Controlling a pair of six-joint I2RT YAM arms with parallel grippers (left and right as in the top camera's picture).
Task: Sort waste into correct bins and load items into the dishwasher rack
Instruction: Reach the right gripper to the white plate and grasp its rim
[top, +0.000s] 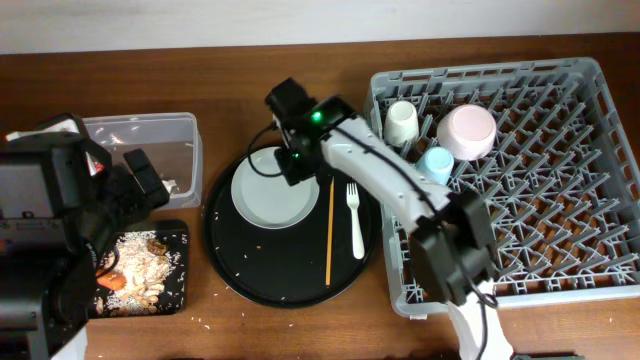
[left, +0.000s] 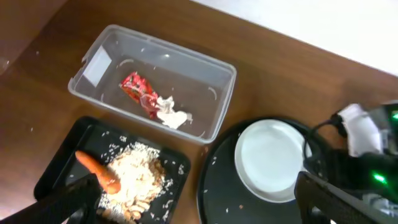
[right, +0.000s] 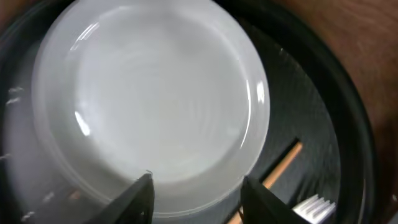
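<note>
Pale plate (top: 272, 187) lies flat on the round black tray (top: 290, 285) beside the chopstick (top: 329, 230) and fork (top: 354, 220), I judge because it is next for the dishwasher rack (top: 500, 68), where 2 cups and the bowl (top: 467, 131) already sit; my right gripper (right: 196, 186) hangs just over its rim, arm stretched across from the rack side, jaws partly apart, gripping nothing; my left gripper (left: 198, 183) hovers near the shallow black tray (left: 56, 168), jaws wide, empty.

The right arm (top: 375, 170) is white, with black joints, cables and gripper (right: 196, 180).
</note>
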